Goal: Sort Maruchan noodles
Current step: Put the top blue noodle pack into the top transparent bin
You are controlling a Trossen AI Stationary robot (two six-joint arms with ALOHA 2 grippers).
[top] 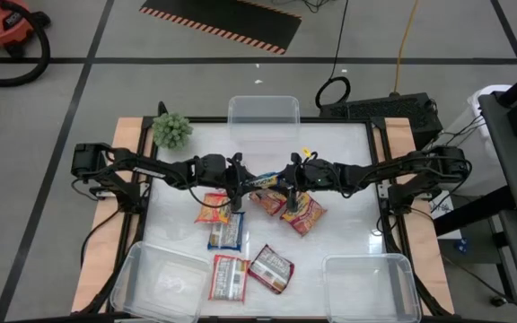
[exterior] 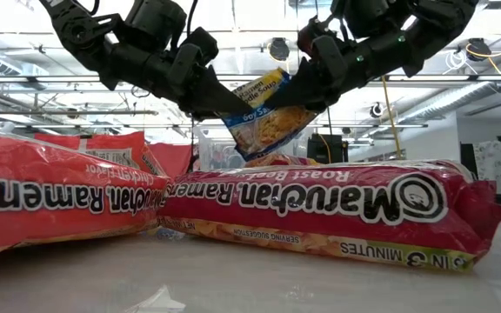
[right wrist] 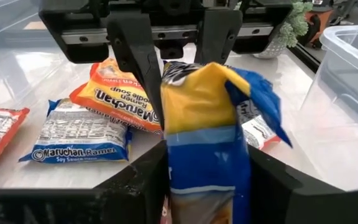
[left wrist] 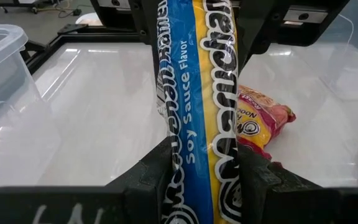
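Holding one blue-and-yellow noodle packet [exterior: 266, 113] in the air over the middle of the table [top: 348, 224], we pinch one end with our left tool [top: 238, 178] while our right tool [top: 287, 179] has its fingers around the other end, though we cannot tell whether they are pressing it. Below us lie the other packets: an orange one [right wrist: 120, 93], a blue-and-white one [right wrist: 79, 140] beside it, and red ones [top: 270, 268] nearer the front clear tubs [top: 160, 283].

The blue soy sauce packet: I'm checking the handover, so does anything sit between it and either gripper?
Nothing visible does. The blue soy sauce packet hangs above the table with the left gripper shut on one end and the right gripper's fingers around the other.
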